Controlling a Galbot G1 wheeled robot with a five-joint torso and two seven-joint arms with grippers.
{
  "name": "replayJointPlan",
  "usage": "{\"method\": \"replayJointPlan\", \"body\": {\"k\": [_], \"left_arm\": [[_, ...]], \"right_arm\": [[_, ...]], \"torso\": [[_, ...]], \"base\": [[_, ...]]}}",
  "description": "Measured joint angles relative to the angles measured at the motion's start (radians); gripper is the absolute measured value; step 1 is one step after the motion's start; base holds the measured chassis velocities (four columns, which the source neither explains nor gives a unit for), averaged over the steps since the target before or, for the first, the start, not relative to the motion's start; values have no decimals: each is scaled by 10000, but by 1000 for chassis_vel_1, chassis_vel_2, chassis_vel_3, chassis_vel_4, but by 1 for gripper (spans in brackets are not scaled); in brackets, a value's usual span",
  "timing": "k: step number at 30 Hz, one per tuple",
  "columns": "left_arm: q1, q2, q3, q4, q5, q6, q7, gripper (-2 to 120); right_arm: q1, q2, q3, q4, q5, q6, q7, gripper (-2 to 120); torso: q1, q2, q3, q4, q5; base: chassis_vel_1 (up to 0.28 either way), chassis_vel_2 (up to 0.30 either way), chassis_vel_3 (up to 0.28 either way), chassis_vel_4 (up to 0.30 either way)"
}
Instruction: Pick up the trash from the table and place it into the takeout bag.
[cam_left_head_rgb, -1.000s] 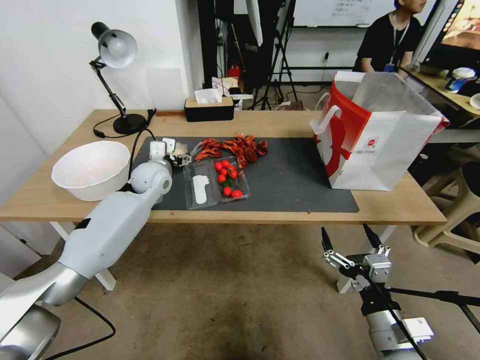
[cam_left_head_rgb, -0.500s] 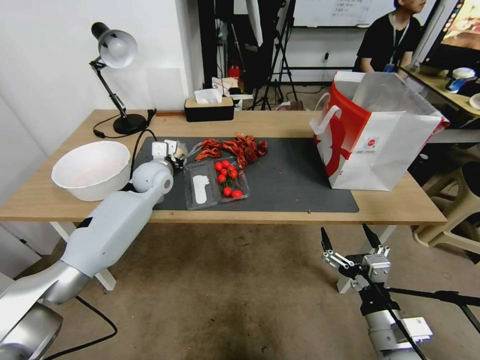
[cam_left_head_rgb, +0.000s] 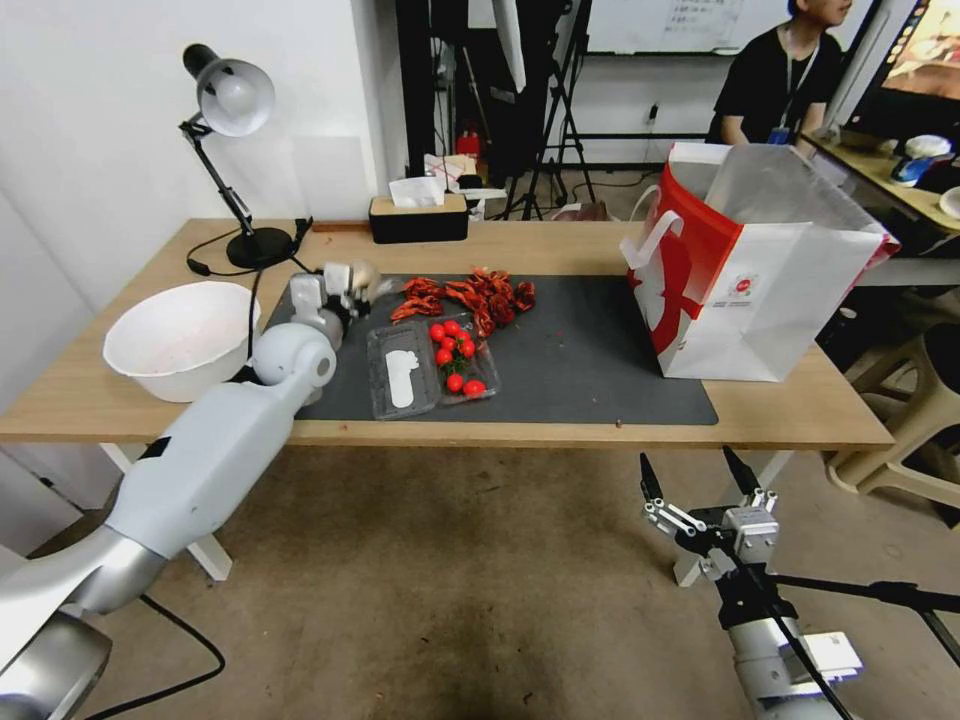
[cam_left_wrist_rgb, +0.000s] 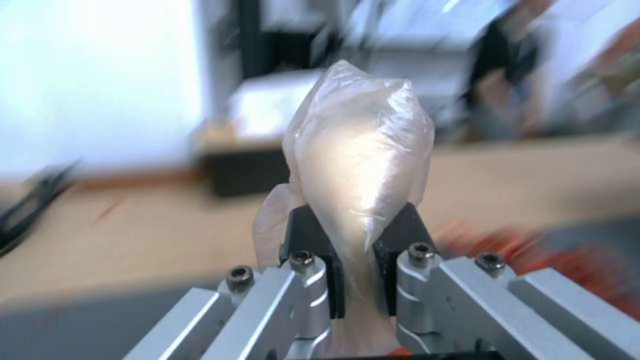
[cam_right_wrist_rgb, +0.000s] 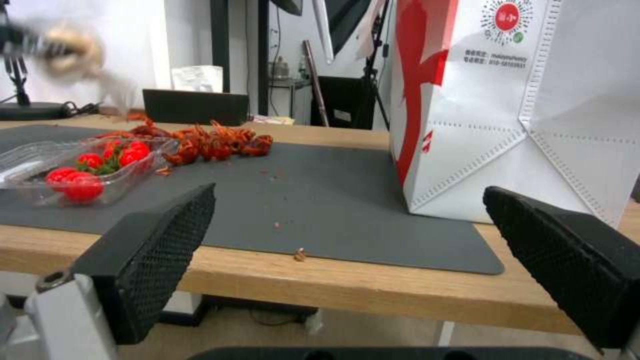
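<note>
My left gripper (cam_left_head_rgb: 345, 287) hangs just above the far left corner of the dark mat (cam_left_head_rgb: 590, 365), shut on a small pale plastic-wrapped wad of trash (cam_left_head_rgb: 363, 279). In the left wrist view the wad (cam_left_wrist_rgb: 360, 160) stands up between the black pads (cam_left_wrist_rgb: 313, 240) of the left gripper (cam_left_wrist_rgb: 353, 240), pinched at its lower end. The takeout bag (cam_left_head_rgb: 765, 290), white with red sides, stands open at the right end of the table (cam_left_head_rgb: 560, 245). My right gripper (cam_left_head_rgb: 697, 478) stays open in front of the table's front edge, facing the takeout bag (cam_right_wrist_rgb: 533, 110).
A clear clamshell of cherry tomatoes (cam_left_head_rgb: 432, 365) lies on the mat beside the left arm, with a pile of red shells (cam_left_head_rgb: 470, 293) behind it. A big white bowl (cam_left_head_rgb: 180, 338) sits at the left, a desk lamp (cam_left_head_rgb: 235, 100) and tissue box (cam_left_head_rgb: 418, 215) at the back.
My left gripper has risen off the mat and moved a little toward the back, carrying the wrapped wad. The right arm has hardly moved.
</note>
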Motion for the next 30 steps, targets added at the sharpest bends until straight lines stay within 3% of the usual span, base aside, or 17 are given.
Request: {"method": "replayJointPlan", "body": {"k": [1,3,6,7,8,11,16,19,21,23,30], "left_arm": [[-128,58,4,-94,-294,-515,742,6],[-394,80,51,-183,-688,-1184,1616,6],[-540,42,97,-188,-834,-1424,1917,6],[-790,-67,189,-180,-1046,-1745,2399,6],[-790,-67,189,-180,-1046,-1745,2399,6],[-1477,-453,515,-175,-1502,-2120,3370,6],[-2278,-1001,1035,-17,-1751,-2266,3767,5],[-3291,-1885,1773,479,-1767,-2187,4047,5],[-3406,-1993,1874,546,-1765,-2190,4055,5],[-4027,-2595,2550,1002,-1754,-2262,4089,5],[-4867,-3592,3710,1796,-1736,-2531,4149,5]], "right_arm": [[-3,12,-17,7,-12,-2,2,100],[-11,41,-58,35,-67,-4,5,100],[-16,53,-76,59,-94,-10,8,100],[-23,69,-103,88,-133,-21,12,100],[-23,69,-103,88,-133,-21,12,100],[-55,105,-129,135,-208,-42,17,100],[-91,143,-131,179,-256,-45,18,100],[-130,207,-118,235,-295,-45,18,100],[-137,217,-111,238,-298,-44,18,100],[-173,278,-72,239,-317,-14,16,100],[-204,387,-54,238,-358,48,4,100]], "torso": [[0,0,0,1,-1],[0,0,0,0,2],[-1,0,0,1,-1],[0,0,0,1,-2],[0,0,0,1,-2],[-1,0,0,1,0],[0,0,0,-2,0],[0,0,0,-3,2],[-1,0,0,-2,3],[0,-1,1,1,0],[0,-1,1,0,2]], "base": [[0,0,0,0],[0,0,0,0],[0,0,0,0],[0,0,0,0],[0,0,0,0],[0,0,0,0],[0,0,0,0],[0,0,0,0],[0,0,0,0],[0,0,0,0],[0,0,0,0]]}}
